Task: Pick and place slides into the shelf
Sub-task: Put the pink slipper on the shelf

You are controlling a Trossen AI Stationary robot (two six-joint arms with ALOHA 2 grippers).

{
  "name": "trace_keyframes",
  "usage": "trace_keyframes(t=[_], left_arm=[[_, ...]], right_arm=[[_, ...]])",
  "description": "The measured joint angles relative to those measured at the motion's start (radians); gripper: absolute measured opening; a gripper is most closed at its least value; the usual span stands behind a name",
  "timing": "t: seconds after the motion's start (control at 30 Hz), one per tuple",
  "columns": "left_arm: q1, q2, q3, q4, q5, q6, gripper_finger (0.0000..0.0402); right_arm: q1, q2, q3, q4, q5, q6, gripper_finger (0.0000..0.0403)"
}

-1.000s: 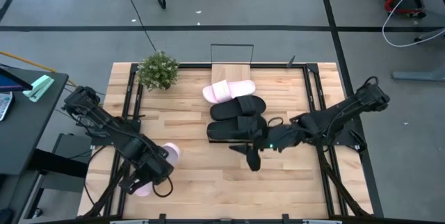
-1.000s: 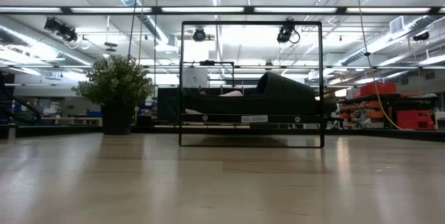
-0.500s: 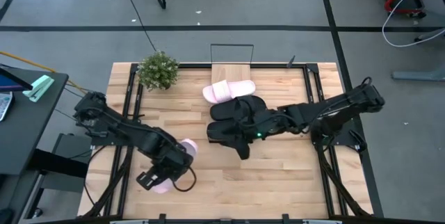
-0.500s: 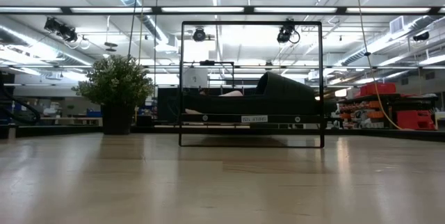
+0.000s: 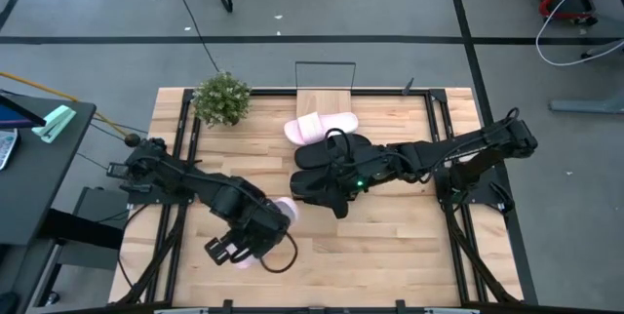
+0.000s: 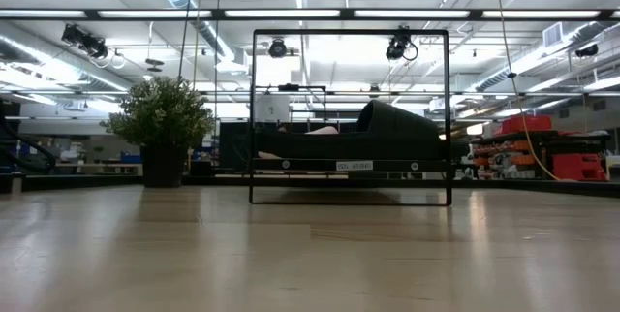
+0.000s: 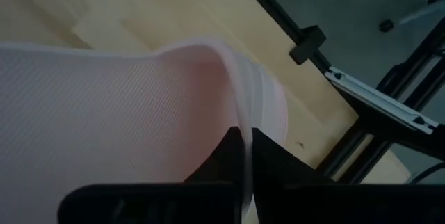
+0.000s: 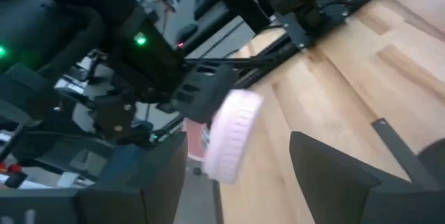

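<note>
Gripping a pale pink slide [image 5: 275, 218] by its strap edge, your left gripper [image 5: 249, 241] is carrying it above the front-left tabletop [image 5: 390, 246]. Your right gripper [image 5: 336, 197], fingers spread wide, is hovering at two black slides [image 5: 331, 166] mid-table; another pink slide [image 5: 320, 126] is lying on the shelf [image 5: 325, 101] beside a potted plant [image 5: 222, 98].

1. The long narrow light-wood shelf board with its thin black wire frame [image 5: 325, 99] sits at the table's far edge, centre.
2. The small green potted plant [image 5: 222, 98] stands left of it.
3. A pale pink slide sandal [image 5: 320, 126] lies on the shelf.
4. Two black slide sandals [image 5: 331, 150] lie nearer, side by side.
5. Another pale pink slide [image 5: 278, 215] is left of them, nearer.
</note>
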Motion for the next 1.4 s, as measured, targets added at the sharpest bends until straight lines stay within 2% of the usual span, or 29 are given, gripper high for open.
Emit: trace_keyframes(t=[0.23, 0.63, 0.83, 1.07, 1.4], left_arm=[[0.049, 0.003, 0.011, -0.019, -0.013, 0.052, 0.0012], [0.06, 0.003, 0.012, -0.017, -0.024, 0.078, 0.0011], [0.059, 0.003, 0.012, -0.01, -0.023, 0.076, 0.0011], [0.059, 0.003, 0.012, -0.002, -0.023, 0.076, 0.0011], [0.06, 0.003, 0.012, 0.005, -0.029, 0.078, 0.0011]], right_arm=[[0.0, 0.024, 0.0, -0.001, -0.007, 0.026, 0.0258], [0.0, 0.115, 0.0, 0.062, -0.003, 0.03, 0.0254], [-0.018, 0.124, 0.0, 0.085, 0.025, 0.018, 0.0223], [-0.048, 0.124, 0.0, 0.125, 0.003, 0.018, 0.0178], [-0.061, 0.124, 0.0, 0.121, -0.047, 0.021, 0.0173]])
